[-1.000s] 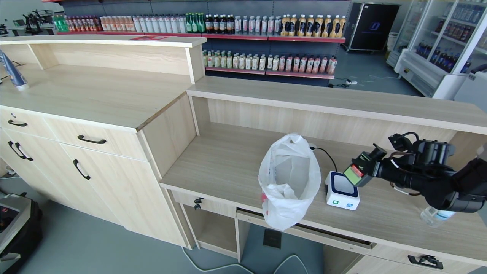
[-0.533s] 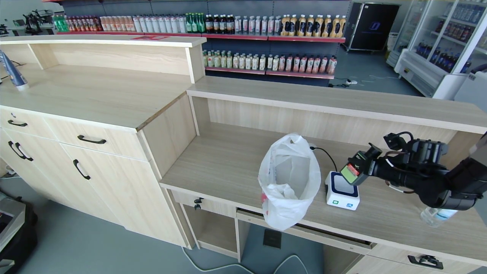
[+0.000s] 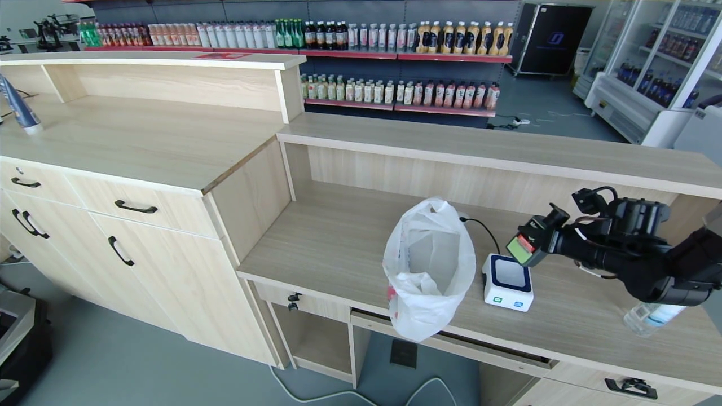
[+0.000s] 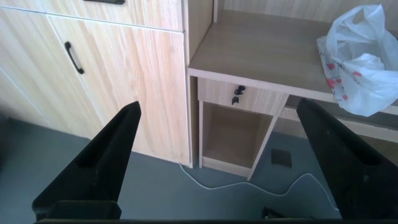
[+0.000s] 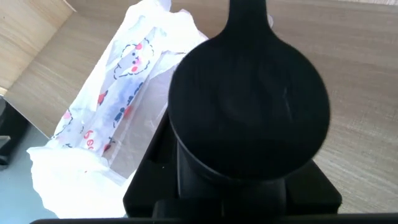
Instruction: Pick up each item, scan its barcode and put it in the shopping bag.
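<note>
- The pale wooden counter [image 3: 338, 237] has a lower desktop set beneath a raised back ledge, with a taller cabinet block adjoining its left end.
- The shopping bag [image 3: 428, 270], white thin plastic with small red print, stands open-mouthed at the desktop's front edge, about midway along; its lower part droops over that edge. In the right wrist view the shopping bag [image 5: 118, 124] lies just beyond the held item.
- The right gripper [image 3: 533, 242] hangs above the right half of the desktop, clenched on the item, its fingers pointing toward the bag.
- The left gripper [image 4: 217, 106] hangs high over the floor in front of the counter's left corner, fingers spread wide with nothing between them.
- The scanner [image 3: 507, 282], a white box with a dark window on top, sits just right of the bag near the front edge; a black cable runs from it toward the back wall.
- A clear water bottle [image 3: 648, 317] stands at the front edge toward the right end, partly hidden by the right arm.
- The item [image 3: 522, 251], a small round container with a green and red label, is held tilted above the scanner's back right corner, not touching it.
</note>
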Available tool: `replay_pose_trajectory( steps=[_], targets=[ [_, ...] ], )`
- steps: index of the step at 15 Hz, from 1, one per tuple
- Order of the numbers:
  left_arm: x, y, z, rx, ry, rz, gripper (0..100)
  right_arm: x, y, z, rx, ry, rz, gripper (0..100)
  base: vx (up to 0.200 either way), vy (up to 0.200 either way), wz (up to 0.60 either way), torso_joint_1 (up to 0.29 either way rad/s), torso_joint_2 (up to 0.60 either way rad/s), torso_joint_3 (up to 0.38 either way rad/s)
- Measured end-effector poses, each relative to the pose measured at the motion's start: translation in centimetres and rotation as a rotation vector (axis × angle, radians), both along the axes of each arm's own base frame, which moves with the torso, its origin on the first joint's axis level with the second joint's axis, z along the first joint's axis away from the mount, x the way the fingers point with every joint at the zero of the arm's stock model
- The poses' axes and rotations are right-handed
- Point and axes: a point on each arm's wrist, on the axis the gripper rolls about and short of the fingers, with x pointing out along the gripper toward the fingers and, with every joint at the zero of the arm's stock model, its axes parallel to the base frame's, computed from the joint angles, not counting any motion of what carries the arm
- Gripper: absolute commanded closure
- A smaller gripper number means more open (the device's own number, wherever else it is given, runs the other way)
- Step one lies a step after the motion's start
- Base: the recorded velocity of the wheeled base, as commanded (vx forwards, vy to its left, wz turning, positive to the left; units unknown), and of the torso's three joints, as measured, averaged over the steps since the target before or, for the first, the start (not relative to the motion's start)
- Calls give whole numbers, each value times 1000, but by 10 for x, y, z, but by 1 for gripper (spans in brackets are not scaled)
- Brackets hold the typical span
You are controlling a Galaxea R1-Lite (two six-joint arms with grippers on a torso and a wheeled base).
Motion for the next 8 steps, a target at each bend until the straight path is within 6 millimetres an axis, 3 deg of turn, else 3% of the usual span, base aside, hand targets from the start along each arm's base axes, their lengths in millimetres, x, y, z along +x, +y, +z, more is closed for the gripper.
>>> replay_pose_trajectory(
  steps=[2, 4, 6, 8],
  targets=[
    [0, 0, 0, 0, 0, 0, 0, -21, 1, 12, -188, -68, -41, 100, 0, 0, 0, 0, 0, 0],
    [0, 0, 0, 0, 0, 0, 0, -51, -7, 19, -507, -144, -135, 100, 0, 0, 0, 0, 0, 0],
    [0, 0, 0, 0, 0, 0, 0, -74, -12, 40, -619, -234, -225, 100, 0, 0, 0, 0, 0, 0],
    [0, 0, 0, 0, 0, 0, 0, -84, -10, 52, -659, -273, -228, 100, 0, 0, 600, 0, 2, 2]
  ],
)
